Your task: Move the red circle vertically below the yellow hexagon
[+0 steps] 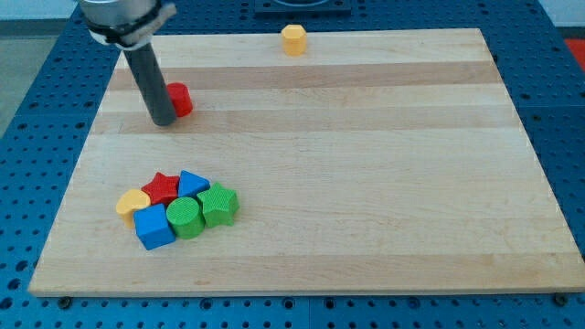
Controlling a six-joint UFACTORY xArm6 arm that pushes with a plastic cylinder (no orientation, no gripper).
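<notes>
The red circle [180, 99] lies at the view's upper left on the wooden board [366, 183]. My tip [163, 122] rests right at its left side, touching or nearly touching it, and the rod hides part of it. The yellow hexagon [293, 40] sits at the board's top edge, near the middle, well to the right of and above the red circle.
A cluster of blocks lies at the view's lower left: a yellow block [132, 202], a red star [163, 187], a blue triangle [192, 183], a blue cube [154, 226], a green cylinder [184, 217] and a green block [219, 204].
</notes>
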